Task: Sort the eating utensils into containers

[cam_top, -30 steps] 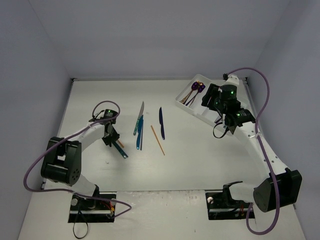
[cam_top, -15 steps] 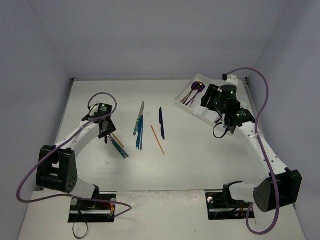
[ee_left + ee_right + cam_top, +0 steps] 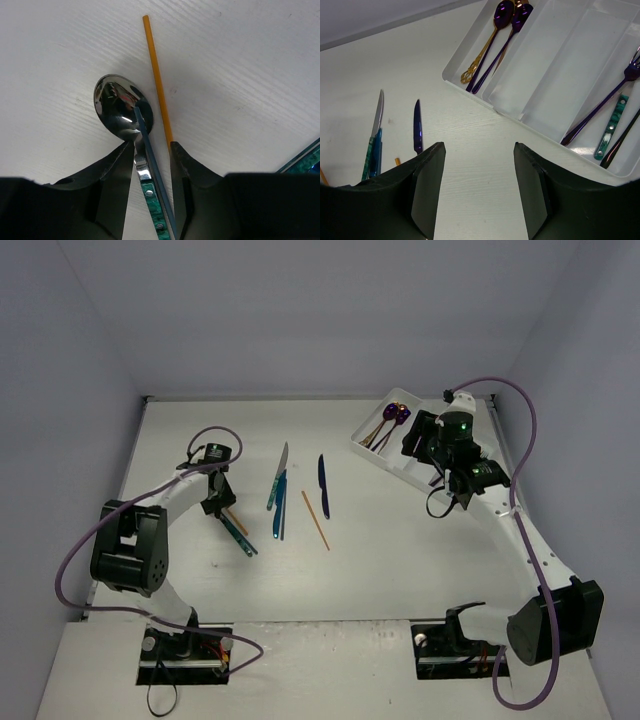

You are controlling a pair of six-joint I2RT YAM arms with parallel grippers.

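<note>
The left gripper (image 3: 151, 145) stands narrow, its jaws astride the neck of the teal-handled spoon (image 3: 120, 107). The spoon's silver bowl lies just ahead of the fingertips and its handle runs back between them; whether they already pinch it I cannot tell. A blue chopstick (image 3: 142, 132) lies slantwise over the spoon inside the same gap, and an orange chopstick (image 3: 156, 75) runs just outside one finger. A good grasp, I judge, takes one utensil only. Closing here would likely trap spoon and blue chopstick together, so ease open, nudge the chopstick aside, then close squarely on the neck and lift straight up without dragging the orange one. The right gripper (image 3: 479, 147), wide and empty, hovers with the white cutlery tray (image 3: 555, 75) just ahead of its fingers, purple spoons (image 3: 501, 12) in the compartment at the tray's end
</note>
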